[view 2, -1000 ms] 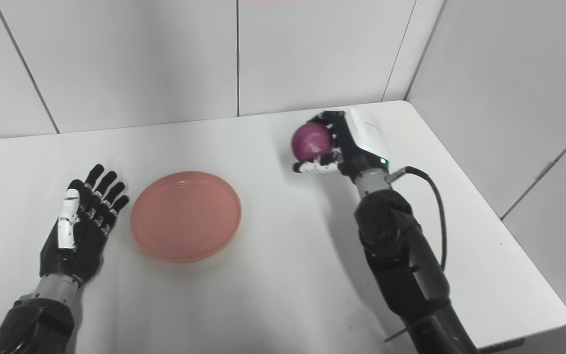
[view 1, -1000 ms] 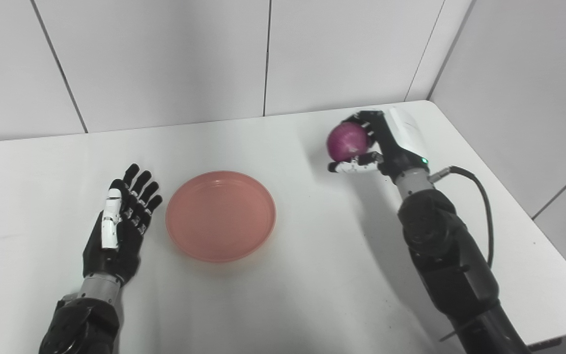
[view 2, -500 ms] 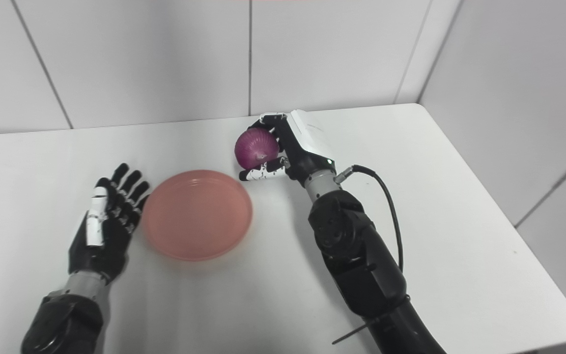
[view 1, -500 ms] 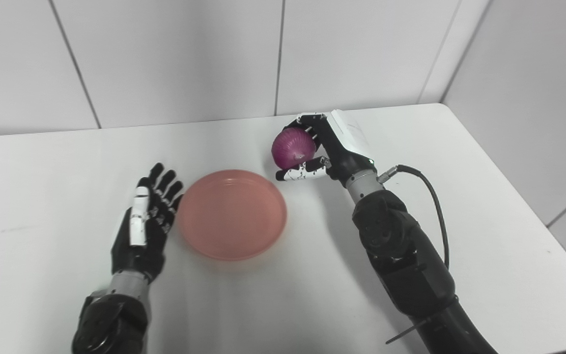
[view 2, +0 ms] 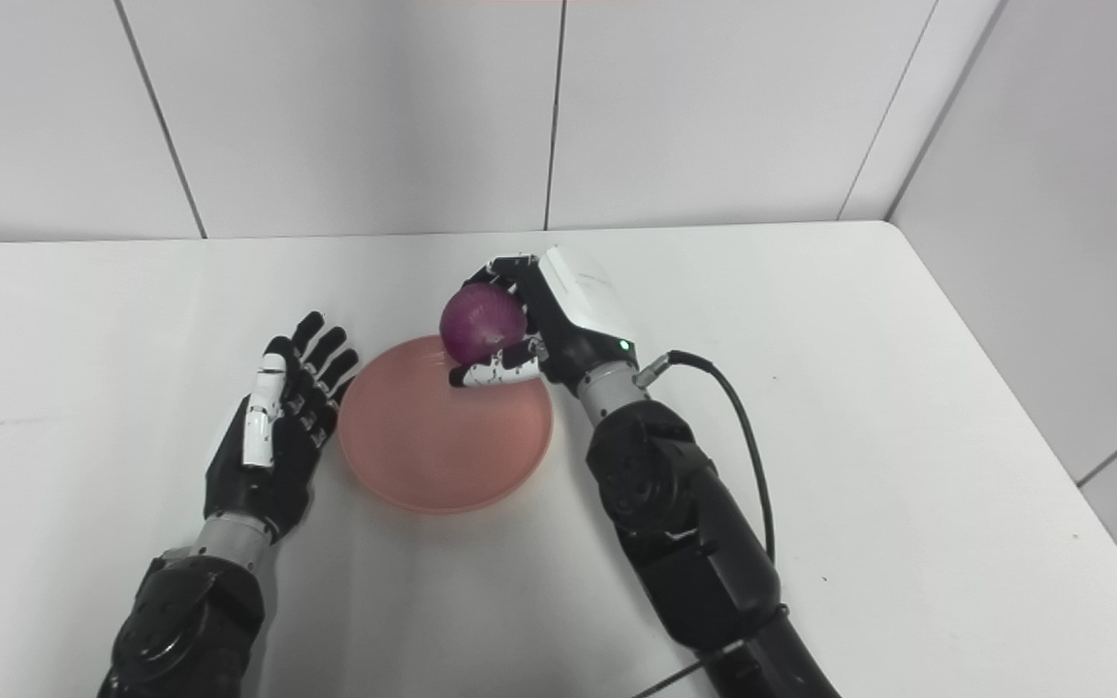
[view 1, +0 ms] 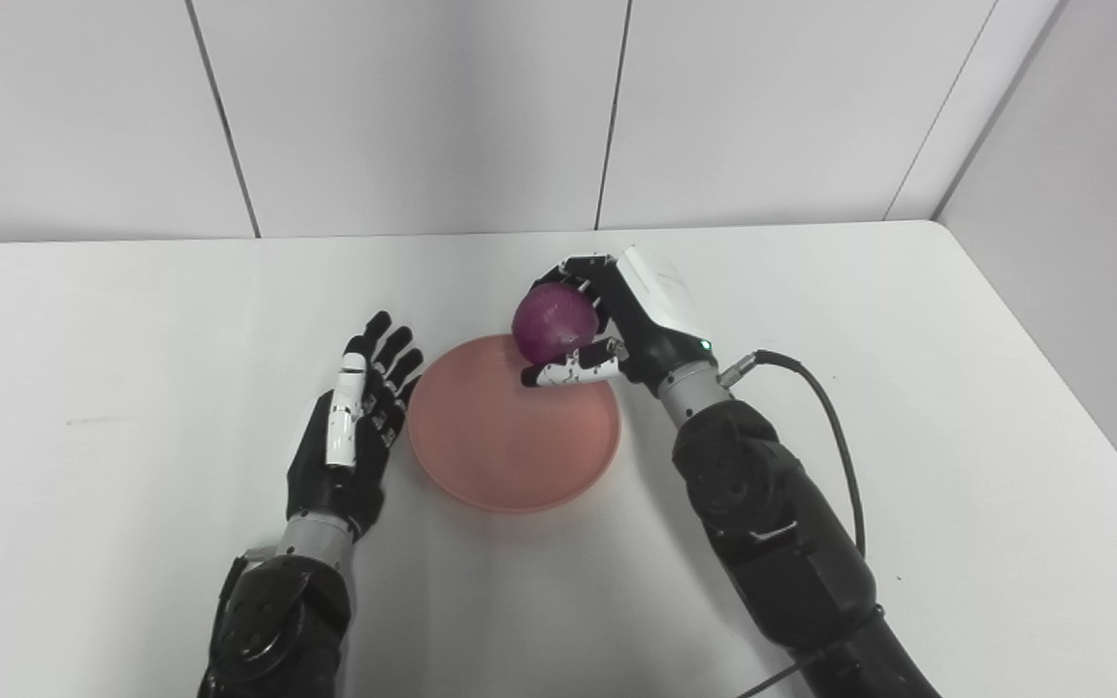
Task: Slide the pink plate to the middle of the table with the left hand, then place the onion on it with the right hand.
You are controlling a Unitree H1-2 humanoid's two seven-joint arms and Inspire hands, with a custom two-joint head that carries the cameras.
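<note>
I have the red onion [view 1: 553,324] in my right hand [view 1: 622,325], fingers curled over its far side and the thumb [view 1: 566,369] hooked beneath it, so the bulb sits clamped between them. The onion hangs over the far right rim of the pink plate [view 1: 510,446], clear of the plate's floor as far as I can judge from the head cameras; whether it is lifted well above or just off the surface I cannot tell. The plate itself lies flat on the white table [view 1: 956,388], roughly at the middle of the tabletop, with nothing in it. My left hand [view 1: 350,441] is held just off the table beside the plate's left rim, palm facing right toward the plate, holding nothing, its fingers [view 2: 326,351] extended and slightly fanned toward the far wall; the fingertips come close to the rim, and I cannot make out whether any of them touches it. A black cable [view 1: 835,446] loops out from the right wrist and runs back along the forearm. A green light [view 2: 624,345] glows on the back of the right hand near the wrist.
</note>
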